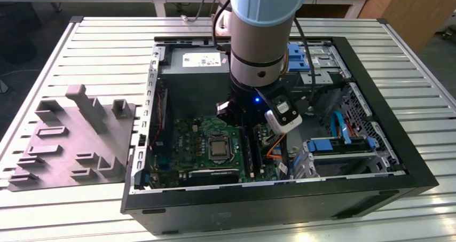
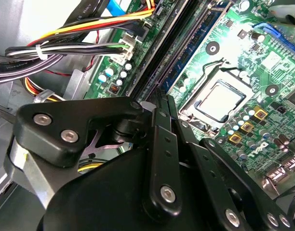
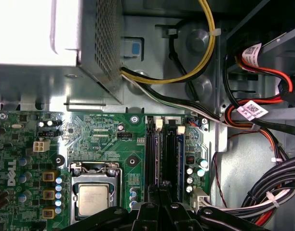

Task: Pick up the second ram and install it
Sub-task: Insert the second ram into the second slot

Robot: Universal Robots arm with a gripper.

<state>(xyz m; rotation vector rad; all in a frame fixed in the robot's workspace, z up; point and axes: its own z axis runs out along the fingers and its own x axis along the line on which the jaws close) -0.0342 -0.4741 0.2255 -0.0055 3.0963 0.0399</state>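
You have the gripper (image 2: 162,100) down inside the open computer case (image 1: 249,215), which lies on its side on the slatted desk (image 1: 107,44). Its fingertips are drawn almost together over the memory slots (image 3: 154,159) of the motherboard (image 3: 104,139). Between them runs a thin edge that I take to be the second ram (image 3: 161,161), pinched across its thickness and seen edge-on, so its chips are hidden. The linkage covers the contact itself, so treat that hold as my reading. In the exterior view the stick's long axis runs with the slots, from 12 to 6 o'clock. One end points toward the power supply (image 1: 192,60) at 12, the processor socket (image 1: 215,146) is at 9 o'clock of it, and the drive cage (image 1: 349,151) is at 3. Its contact edge faces down to the board and its top edge faces up toward the wrist. To do this step well, I judge you need the stick plumb and parallel with its slot along the whole length, and the notch matched to the slot's key. You also want the white latches (image 3: 158,123) swung clear. Press straight down and evenly, since a tilted stick would likely seat at one end and bind. Mind the cable bundle (image 3: 282,178) near the slots at 3 o'clock.
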